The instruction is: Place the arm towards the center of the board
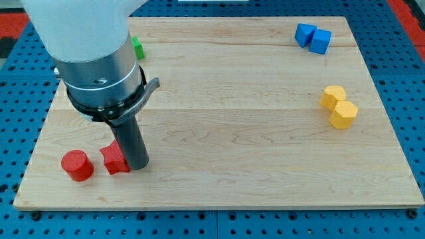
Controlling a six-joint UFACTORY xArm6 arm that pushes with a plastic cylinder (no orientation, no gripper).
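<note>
My tip [137,166], a rigid rod that grasps nothing, touches the light, easily slid red star block [115,160] near left, so retreating toward the board [232,133] centre needs no hold.

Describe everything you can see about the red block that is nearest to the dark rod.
The red block has an irregular, star-like shape and a matte, evenly painted look. It lies flat on the wooden board, near the view's bottom left corner. My tip is against its right side, apparently touching it, and the rod hides part of that edge. A red cylinder stands a little to its left, apart from it.
</note>
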